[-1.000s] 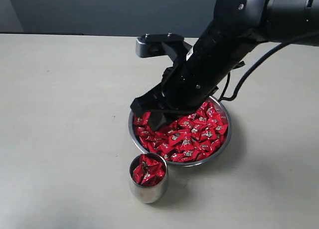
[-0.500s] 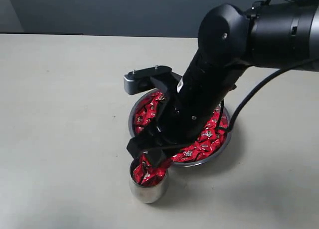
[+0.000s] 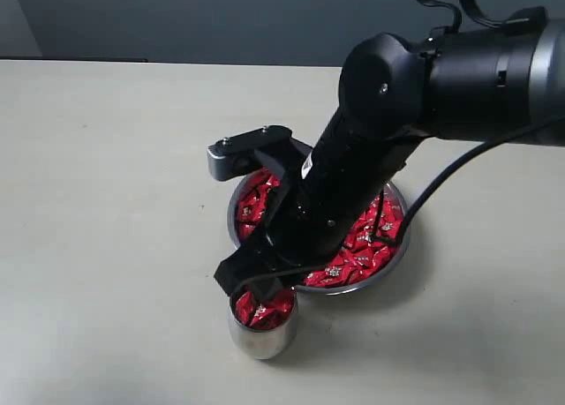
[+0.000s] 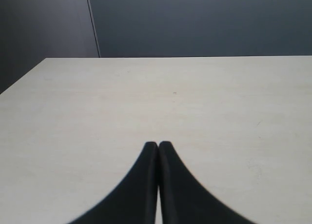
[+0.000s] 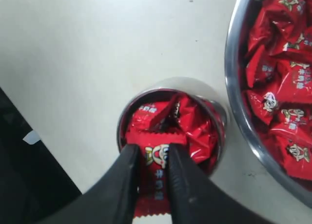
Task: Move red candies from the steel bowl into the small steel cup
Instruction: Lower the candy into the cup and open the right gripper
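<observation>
Swung right gripper [image 3: 256, 292] off the steel bowl [image 3: 402, 246] to just above the small steel cup [image 3: 263, 339]. Clamped on one red candy [image 5: 155, 173], long axis along the fingers [image 5: 124, 185], cup mouth straight below tips, cup already near full. Shiny red crinkled wrapper w/ silver-white mark. Left other red candies [image 3: 364, 239] heaped in bowl, just beside cup. Held left gripper [image 4: 158, 147] pinched together, empty, over table [image 4: 170, 97]; R arm nearer.

- Your exterior camera looks down from high on the near side of the table [image 3: 106, 202], facing the far edge and the dark wall, at middle range.
- Your right wrist camera points almost straight down, close over the small steel cup [image 5: 192, 85] and the steel bowl [image 5: 233, 87] rim. The exterior view shares both.
- Your left wrist camera rides low and faces across the bare tabletop to the far edge.
</observation>
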